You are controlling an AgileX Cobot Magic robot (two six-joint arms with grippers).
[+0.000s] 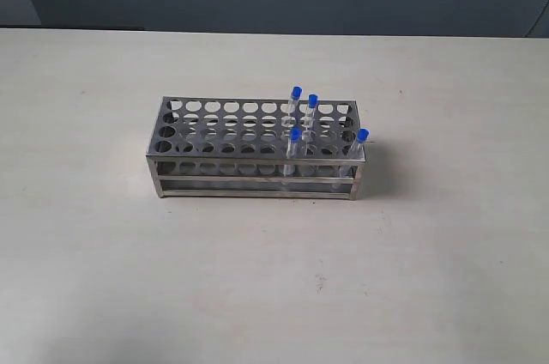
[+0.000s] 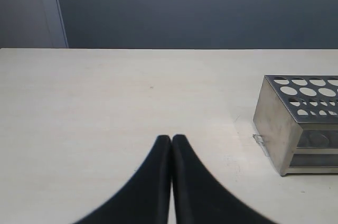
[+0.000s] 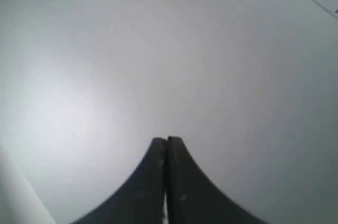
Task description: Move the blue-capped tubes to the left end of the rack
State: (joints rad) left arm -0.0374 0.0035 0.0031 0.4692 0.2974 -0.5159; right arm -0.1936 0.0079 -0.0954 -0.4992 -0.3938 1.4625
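I count four blue-capped tubes [image 1: 312, 108] standing in the rack [image 1: 232, 136] toward its right end in the exterior view: two in the rear rows, one at the front edge, and one at the front right corner, leaning outward. Their clear bodies are hard to trace below the top plate. The rack sits on the pale table [image 1: 103, 252].

In the left wrist view only one end of the rack shows, cut off at the frame edge. It lies ahead of the left gripper [image 2: 171, 138] and off to one side, well apart. That gripper's black fingers are pressed together, holding nothing.

Right gripper [image 3: 167, 140] — fingers likewise closed and empty. Beyond them is only a blurred pale surface, so I cannot place the rack from it.
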